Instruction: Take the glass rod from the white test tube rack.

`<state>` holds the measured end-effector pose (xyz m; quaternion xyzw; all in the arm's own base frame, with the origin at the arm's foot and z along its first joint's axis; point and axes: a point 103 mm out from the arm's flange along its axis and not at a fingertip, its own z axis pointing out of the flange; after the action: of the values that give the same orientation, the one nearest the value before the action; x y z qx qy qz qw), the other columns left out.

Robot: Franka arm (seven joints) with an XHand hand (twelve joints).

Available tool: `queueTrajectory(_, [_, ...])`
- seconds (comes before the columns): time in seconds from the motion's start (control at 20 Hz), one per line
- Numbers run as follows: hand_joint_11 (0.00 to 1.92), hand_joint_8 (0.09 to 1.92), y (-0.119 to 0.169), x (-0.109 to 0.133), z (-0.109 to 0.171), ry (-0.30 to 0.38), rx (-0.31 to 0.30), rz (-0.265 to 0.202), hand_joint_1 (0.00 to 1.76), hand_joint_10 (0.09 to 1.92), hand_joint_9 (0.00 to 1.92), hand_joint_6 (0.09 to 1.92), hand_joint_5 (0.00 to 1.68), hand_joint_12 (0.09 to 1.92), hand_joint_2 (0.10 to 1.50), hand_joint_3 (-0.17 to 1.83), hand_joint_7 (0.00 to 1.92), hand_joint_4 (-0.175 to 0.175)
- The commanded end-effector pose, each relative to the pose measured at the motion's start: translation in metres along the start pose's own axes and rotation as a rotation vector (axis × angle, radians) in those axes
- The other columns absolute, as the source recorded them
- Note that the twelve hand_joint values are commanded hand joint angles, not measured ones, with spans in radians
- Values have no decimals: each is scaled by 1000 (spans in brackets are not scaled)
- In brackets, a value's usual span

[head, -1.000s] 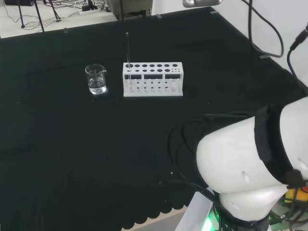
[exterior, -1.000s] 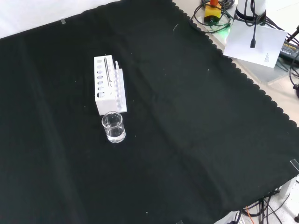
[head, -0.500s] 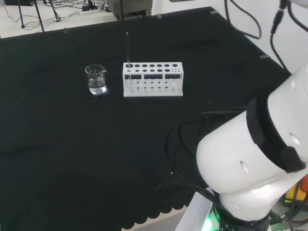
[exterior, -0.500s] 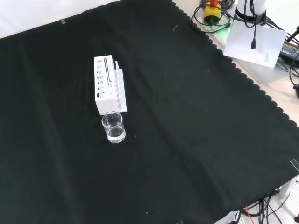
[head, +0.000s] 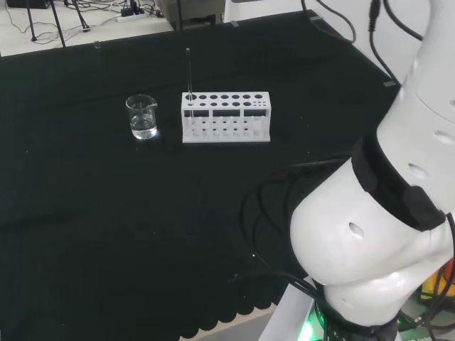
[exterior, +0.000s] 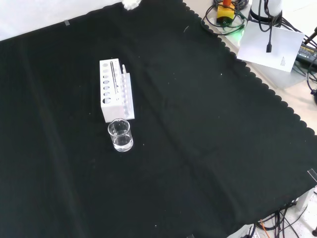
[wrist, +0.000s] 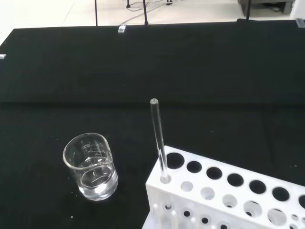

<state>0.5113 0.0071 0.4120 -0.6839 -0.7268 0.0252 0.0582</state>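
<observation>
Black cloth [head: 106, 234]: covers my whole bench, scalloped along its near edge in the head view; everything listed below stands on it.

My arm [head: 384, 234]: large white links at the right of the head view, black cables running beside them, well apart from the ware.

White test tube rack [head: 226, 117]: long block with rows of round holes on top and smaller openings in its side. In the head view it lies crosswise on the far half of the cloth; in the front view [exterior: 115, 96] it runs away from the camera.

Beaker [head: 142, 117]: clear glass, upright, with a little clear liquid at the bottom. It stands just beside the rack's end, to its left in the head view, nearer the camera in the front view [exterior: 120, 135], not touching the rack.

Glass rod [wrist: 158, 140]: thin, clear, upright in a corner hole at the rack's beaker end, rising well above the rack top [head: 189, 74]. Nothing touches it.

My hand [exterior: 131, 4]: a small white part at the top edge of the front view, well apart from the rack; whether its fingers are wide or curled I cannot tell.
</observation>
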Motion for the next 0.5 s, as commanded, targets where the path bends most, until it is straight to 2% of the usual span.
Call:
queueTrajectory(0.05, [0, 544, 24, 6, 16, 11, 12, -49, 522, 691, 0, 87, 8, 881, 911, 575, 0, -98])
queueTrajectory(0.25, [0, 682, 17, 11, 34, 14, 38, -60, 518, 820, 20, 87, 20, 988, 911, 576, 0, -102])
queueTrajectory(0.5, [0, 828, 8, 15, 53, 14, 64, -83, 498, 890, 107, 87, 44, 1095, 914, 587, 36, -108])
